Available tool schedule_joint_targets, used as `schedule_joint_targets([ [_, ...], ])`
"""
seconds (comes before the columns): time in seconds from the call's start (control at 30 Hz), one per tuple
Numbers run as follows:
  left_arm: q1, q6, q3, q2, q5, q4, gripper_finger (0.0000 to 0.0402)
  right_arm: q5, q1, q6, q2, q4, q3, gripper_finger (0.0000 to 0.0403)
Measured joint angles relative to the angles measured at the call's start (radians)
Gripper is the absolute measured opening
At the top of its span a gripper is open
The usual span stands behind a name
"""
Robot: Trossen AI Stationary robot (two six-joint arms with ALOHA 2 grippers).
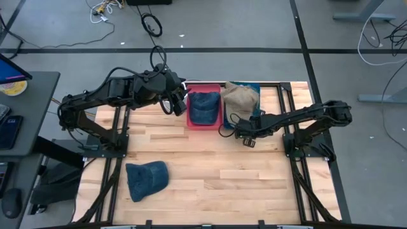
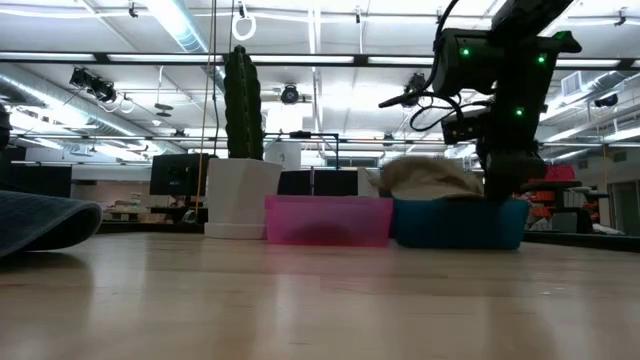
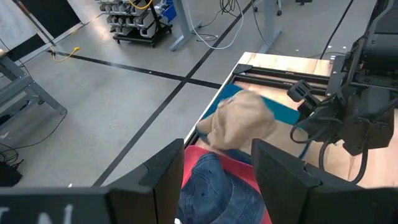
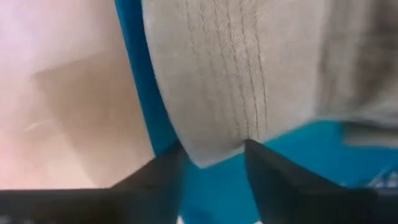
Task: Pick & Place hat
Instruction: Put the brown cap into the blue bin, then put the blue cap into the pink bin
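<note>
Three hats on my table: a tan hat (image 1: 240, 97) lying in the blue bin (image 1: 254, 88) at the far edge, a denim hat (image 1: 204, 106) in the pink bin (image 1: 205, 124) just beside it, and a second denim hat (image 1: 146, 179) loose on the wood table (image 1: 210, 172) near my left front corner, well apart from both bins.

My right gripper (image 1: 245, 138) sits low at the near side of the blue bin. Right wrist view: my two fingers (image 4: 163, 177) are spread, with a corner of the tan hat (image 4: 249, 74) lying in the gap between them over the blue bin (image 4: 140, 93); pads not touching the fabric as far as I can see, so nothing is gripped. The low view shows this arm down at the right end of the blue bin (image 2: 455, 224), tan hat (image 2: 425, 178) heaped above the rim.

My left gripper (image 1: 176, 105) hovers just to the left of the pink bin, raised. Left wrist view: fingers (image 3: 168, 174) parted, empty, looking down over the denim hat (image 3: 214, 186) in the pink bin (image 3: 194, 155), with the tan hat (image 3: 242, 121) and blue bin (image 3: 283, 112) past it, and my right arm farther off.

Low view also: pink bin (image 2: 328, 220) touching the blue one, loose denim hat (image 2: 45, 220) at the left edge, white planter with a cactus (image 2: 243, 150) to the left of the pink bin.
</note>
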Motion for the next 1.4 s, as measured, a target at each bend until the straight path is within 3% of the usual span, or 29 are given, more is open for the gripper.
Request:
schedule_joint_targets([
  [0.13,0.0,0.0,0.0,0.0,0.0,0.0,0.019,-0.095,-0.008,-0.078,-0.019,-0.005,0.021,0.0213],
  [0.27,0.0,0.0,0.0,0.0,0.0,0.0,0.019,-0.077,-0.01,-0.119,-0.044,-0.013,0.041,0.0236],
  [0.6,-0.002,-0.001,0.0,0.0,0.0,0.0,0.019,-0.059,-0.019,-0.153,-0.066,-0.135,0.054,0.0222],
  [0.83,-0.002,-0.034,0.0,0.001,0.005,-0.041,0.019,-0.022,-0.019,-0.05,-0.198,-0.244,0.153,0.0209],
  [1.03,-0.003,-0.229,0.001,-0.005,0.125,-0.223,0.019,-0.027,0.017,0.206,-0.366,-0.192,0.228,0.0161],
  [1.27,-0.031,-0.567,0.001,0.0,0.424,-0.563,0.019,-0.094,0.107,0.273,-0.462,-0.057,0.225,0.0012],
  [1.4,-0.071,-0.731,0.001,0.0,0.538,-0.671,0.019,-0.094,0.123,0.275,-0.448,-0.017,0.224,0.0031],
])
